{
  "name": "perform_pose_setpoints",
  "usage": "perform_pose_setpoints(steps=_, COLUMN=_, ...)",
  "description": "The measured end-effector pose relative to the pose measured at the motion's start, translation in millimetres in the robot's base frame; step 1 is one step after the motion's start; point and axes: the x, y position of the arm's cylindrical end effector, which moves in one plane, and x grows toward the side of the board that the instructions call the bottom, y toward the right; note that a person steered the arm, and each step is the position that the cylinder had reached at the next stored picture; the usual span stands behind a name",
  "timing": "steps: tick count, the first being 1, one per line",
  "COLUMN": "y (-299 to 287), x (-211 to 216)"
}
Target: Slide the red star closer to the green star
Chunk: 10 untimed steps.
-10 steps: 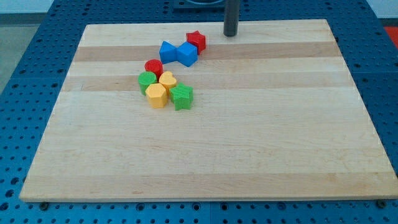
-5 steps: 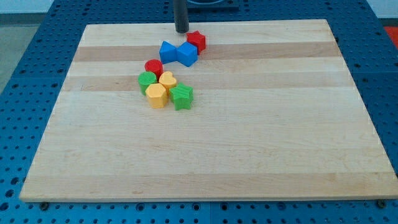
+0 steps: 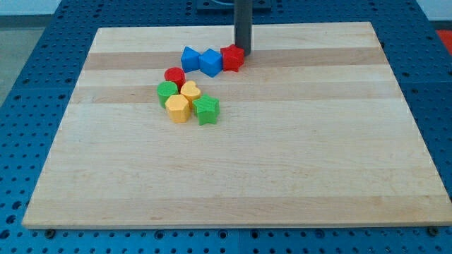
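Observation:
The red star (image 3: 232, 58) lies near the view's top, touching the right side of a blue block (image 3: 210, 62). My tip (image 3: 243, 51) stands against the red star's upper right edge. The green star (image 3: 207, 109) lies lower, at the right end of a cluster of blocks, well apart from the red star.
A second blue block (image 3: 190, 58) sits left of the first. A red round block (image 3: 174, 75), a green round block (image 3: 167, 91), a yellow heart (image 3: 190, 91) and a yellow block (image 3: 177, 109) crowd beside the green star. The wooden board (image 3: 282, 155) carries them all.
My tip went left past the red star, then came back right to the star's upper right. The red star has shifted right and down a little.

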Motion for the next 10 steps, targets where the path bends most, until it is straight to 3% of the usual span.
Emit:
perform_pose_setpoints(steps=2, y=3.4, x=18.0)
perform_pose_setpoints(steps=5, y=0.7, x=-30.0)
perform_pose_setpoints(steps=8, y=-17.2, x=14.5)
perform_pose_setpoints(steps=10, y=-26.2, x=16.4)
